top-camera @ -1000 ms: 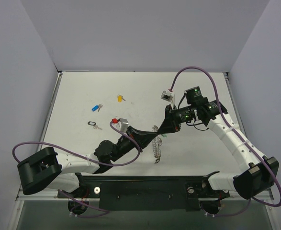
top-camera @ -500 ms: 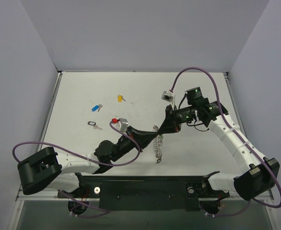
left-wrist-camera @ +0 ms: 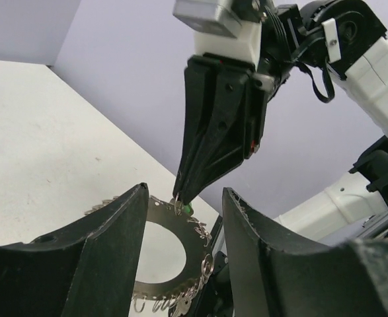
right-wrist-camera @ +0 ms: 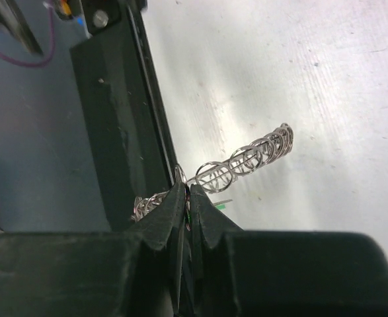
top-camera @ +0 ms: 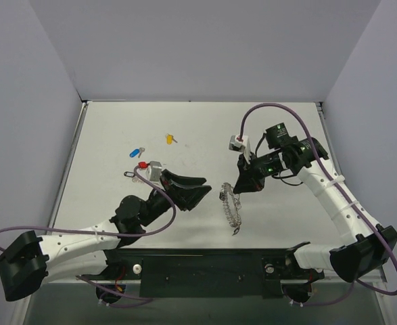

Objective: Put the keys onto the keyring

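Observation:
The keyring (top-camera: 232, 211), a flat silvery hoop edged with wire loops, hangs in the air above the table. My right gripper (top-camera: 234, 187) is shut on its top edge. In the right wrist view the fingertips (right-wrist-camera: 178, 193) pinch a loop of the keyring (right-wrist-camera: 246, 158), with a sliver of the green key (right-wrist-camera: 221, 206) beside them. My left gripper (top-camera: 197, 194) is open just left of the hoop and holds nothing. Its wrist view shows the keyring (left-wrist-camera: 164, 212) between the spread fingers (left-wrist-camera: 117, 244). Blue (top-camera: 137, 152), yellow (top-camera: 170, 139) and black (top-camera: 128, 174) keys lie at the far left.
A black mounting bar (top-camera: 205, 261) runs along the near table edge. Purple cables loop from both arms. Lilac walls close in the table on three sides. The left arm's wrist camera (top-camera: 154, 169) faces the keyring.
My left gripper has opened and drawn back to the left, away from the keyring. The right gripper still holds the hoop, which has shifted slightly down and to the right.

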### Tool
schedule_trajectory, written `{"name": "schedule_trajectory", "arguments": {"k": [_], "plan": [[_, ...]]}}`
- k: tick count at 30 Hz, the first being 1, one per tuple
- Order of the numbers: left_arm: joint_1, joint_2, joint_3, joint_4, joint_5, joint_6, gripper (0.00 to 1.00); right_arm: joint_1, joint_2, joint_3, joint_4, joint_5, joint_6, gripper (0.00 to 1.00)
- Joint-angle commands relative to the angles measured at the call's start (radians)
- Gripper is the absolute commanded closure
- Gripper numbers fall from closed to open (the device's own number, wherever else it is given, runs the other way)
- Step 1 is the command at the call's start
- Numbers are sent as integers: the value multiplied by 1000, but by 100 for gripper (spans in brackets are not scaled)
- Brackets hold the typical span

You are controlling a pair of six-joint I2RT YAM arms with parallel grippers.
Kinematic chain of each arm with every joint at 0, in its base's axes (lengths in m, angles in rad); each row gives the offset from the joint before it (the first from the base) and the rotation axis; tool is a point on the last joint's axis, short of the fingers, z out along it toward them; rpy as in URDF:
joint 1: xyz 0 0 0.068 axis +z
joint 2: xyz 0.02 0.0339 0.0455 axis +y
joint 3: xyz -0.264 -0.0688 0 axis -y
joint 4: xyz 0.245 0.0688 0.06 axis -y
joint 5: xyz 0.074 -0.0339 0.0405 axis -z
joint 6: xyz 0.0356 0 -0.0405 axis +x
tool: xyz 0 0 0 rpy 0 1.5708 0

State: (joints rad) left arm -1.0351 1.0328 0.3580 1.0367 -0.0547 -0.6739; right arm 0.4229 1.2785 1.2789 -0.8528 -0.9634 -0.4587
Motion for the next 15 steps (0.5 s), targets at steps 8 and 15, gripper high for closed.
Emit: {"name": "schedule_trajectory", "arguments": {"k": [8, 15], "plan": [[99, -22, 203, -440, 438, 117, 28, 129, 27, 155, -365, 244, -491, 100], [4, 128, 271, -340, 487, 278, 29, 129, 28, 149, -356, 247, -508, 100]]}}
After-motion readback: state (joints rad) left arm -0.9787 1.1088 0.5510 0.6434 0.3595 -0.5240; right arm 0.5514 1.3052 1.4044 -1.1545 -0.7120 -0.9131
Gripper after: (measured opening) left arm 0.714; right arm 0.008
